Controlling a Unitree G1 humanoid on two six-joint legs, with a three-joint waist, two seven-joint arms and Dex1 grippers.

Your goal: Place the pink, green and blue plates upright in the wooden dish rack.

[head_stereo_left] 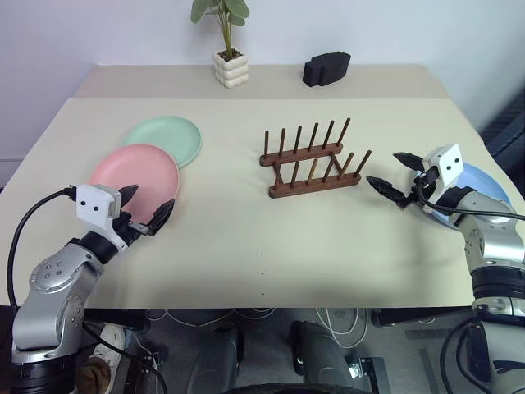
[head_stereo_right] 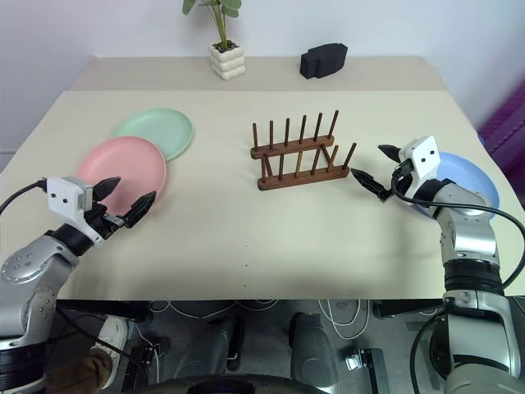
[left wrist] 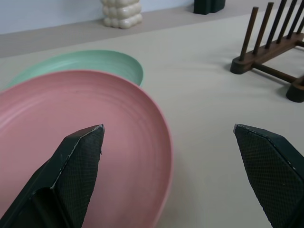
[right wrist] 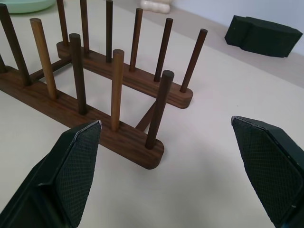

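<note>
The wooden dish rack (head_stereo_left: 312,159) stood empty at the middle of the table (head_stereo_left: 271,254). The pink plate (head_stereo_left: 135,174) lay flat at about nine o'clock from it, overlapping the green plate (head_stereo_left: 166,138) just beyond. The blue plate (head_stereo_left: 484,187) lay flat at three o'clock, partly behind the right gripper (head_stereo_left: 392,176). That gripper was wide open, holding nothing, near the rack's end. The left gripper (head_stereo_left: 146,208) hovered wide open over the pink plate's near edge.
</note>
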